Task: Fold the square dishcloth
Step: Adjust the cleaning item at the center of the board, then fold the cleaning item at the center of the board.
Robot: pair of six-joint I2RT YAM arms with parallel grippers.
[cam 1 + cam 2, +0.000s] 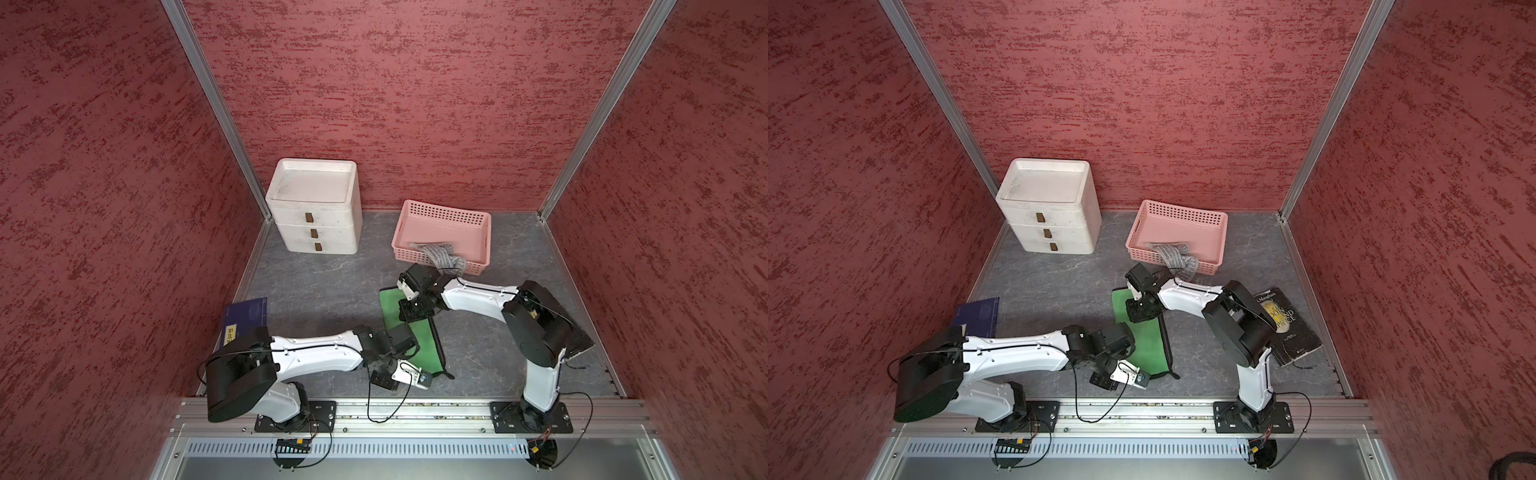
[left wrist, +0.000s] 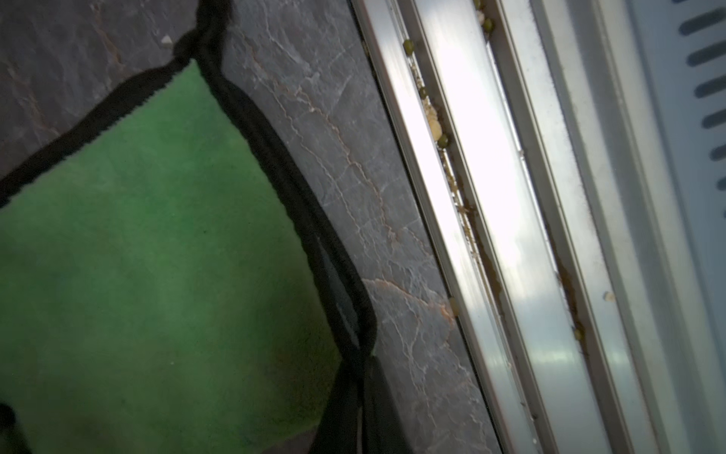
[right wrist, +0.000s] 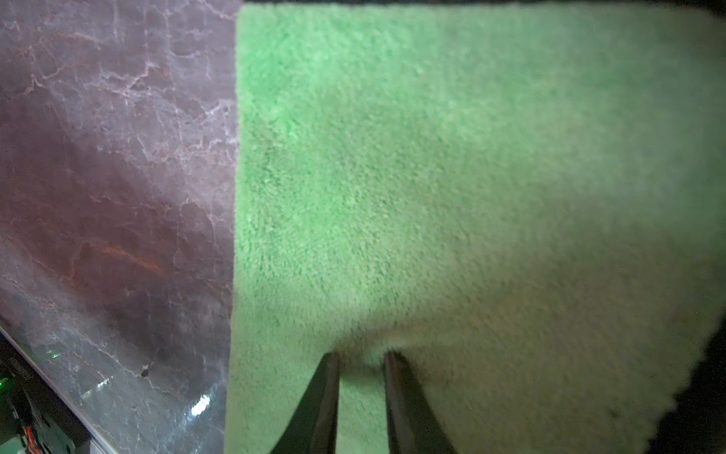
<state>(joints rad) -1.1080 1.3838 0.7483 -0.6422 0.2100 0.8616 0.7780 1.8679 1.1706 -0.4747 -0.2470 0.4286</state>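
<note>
Dishcloth (image 1: 390,309), green and black-edged, lies as a narrow strip in the middle of the grey table (image 1: 324,299) in both top views. Left wrist view: the left fingers (image 2: 334,424) are pinched together on the hem (image 2: 275,169) at its near end. Right wrist view: the right fingers (image 3: 318,405), narrowly apart, point down at the dishcloth. Best, I judge, to lift both ends level, keeping edges aligned.
</note>
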